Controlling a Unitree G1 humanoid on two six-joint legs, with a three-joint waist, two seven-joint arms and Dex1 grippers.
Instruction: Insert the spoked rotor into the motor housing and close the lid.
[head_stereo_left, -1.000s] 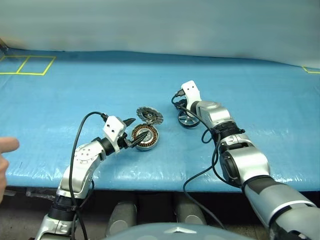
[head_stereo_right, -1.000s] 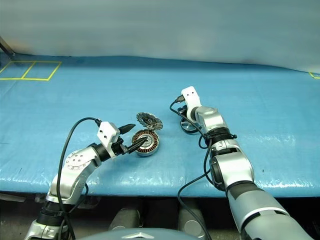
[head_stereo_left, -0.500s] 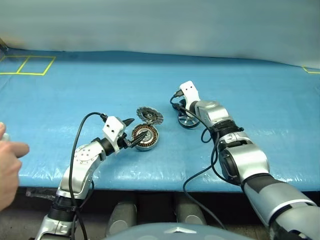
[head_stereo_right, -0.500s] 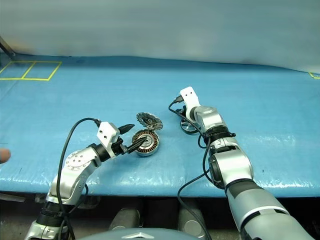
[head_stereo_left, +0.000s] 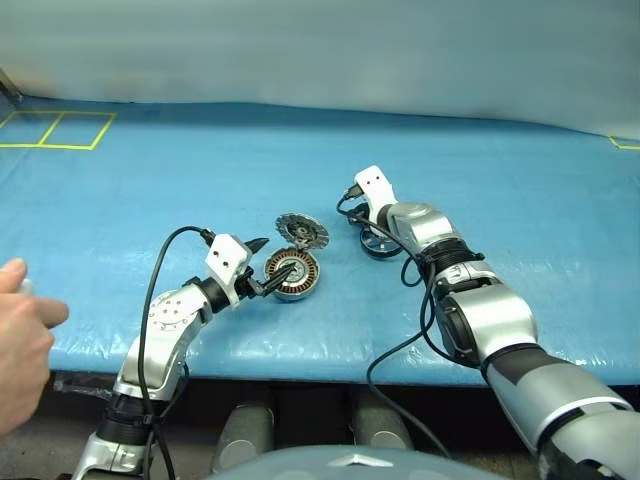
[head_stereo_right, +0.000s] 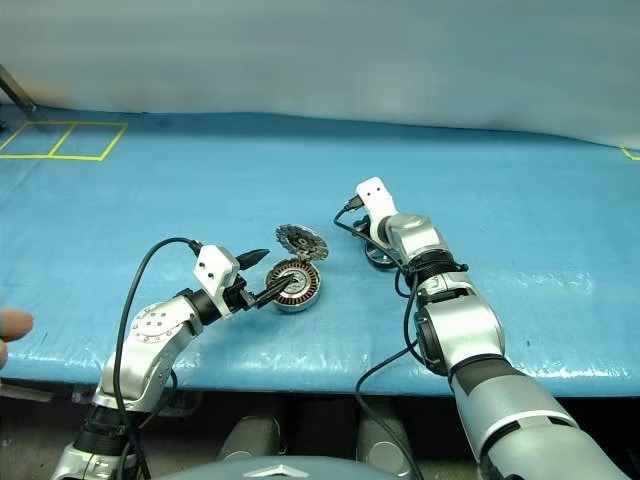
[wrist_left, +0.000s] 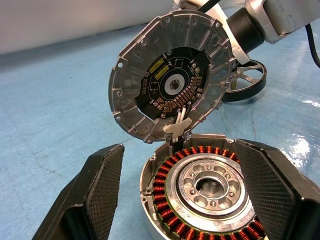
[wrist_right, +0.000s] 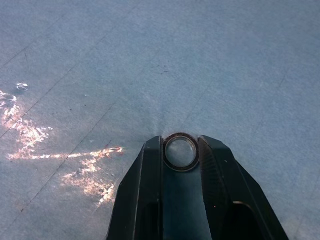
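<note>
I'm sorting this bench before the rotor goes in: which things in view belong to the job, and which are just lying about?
Job:
- motor housing, windings showing, between the left hand fingers
- lid, hinged open, upright
- spoked rotor, on the blue mat
- small ring, between the right hand fingers

Lying about:
- yellow tape squares

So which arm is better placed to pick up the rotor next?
Right, probably: the right gripper sits beside the rotor, though pinching a small ring; the left gripper straddles the housing, open.

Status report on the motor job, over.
Left gripper open, straddling motor housing, lid up. Right gripper pinching a small ring, not the spoked rotor behind it.
</note>
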